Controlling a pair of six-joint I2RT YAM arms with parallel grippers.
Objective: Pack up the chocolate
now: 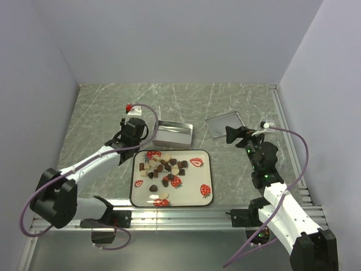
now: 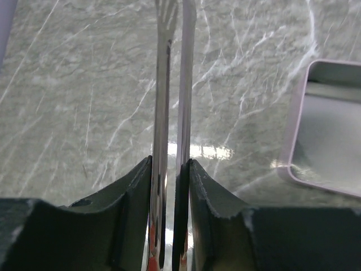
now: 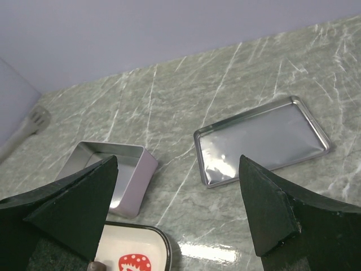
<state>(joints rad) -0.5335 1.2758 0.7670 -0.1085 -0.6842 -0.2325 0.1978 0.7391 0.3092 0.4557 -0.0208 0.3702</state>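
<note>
Left end effector pinches a pair of metal tongs, the blades squeezed nearly together. No piece shows between them, though the tips run to the top of the left wrist view. Right end effector is spread wide, holds nothing and hangs above the desk near the lid.

All the chocolate lies on the tray, clustered in its far-left half, with a few pieces toward the near edge. The box sits just beyond the tray's far edge and no piece is seen inside it. So packing looks not yet begun.

Risks, as I judge them:
- Pieces are small and rounded, so one could pop out of the tongs or roll away if squeezed off-centre.
- The pieces are bunched, so the tips may catch two or shove neighbours aside.
- The tongs are long and held low on the blades, so they could twist in the grip and make the tip aim drift.
- A piece dropped short would land on the desk between tray and box.
- The tongs could bump the box wall and push the light box away.

Counts:
- arms: 2
- tongs: 1
- tray: 1
- box: 1
- lid: 1
- chocolate: roughly twenty in dark, light brown and cream, too bunched for an exact count
</note>
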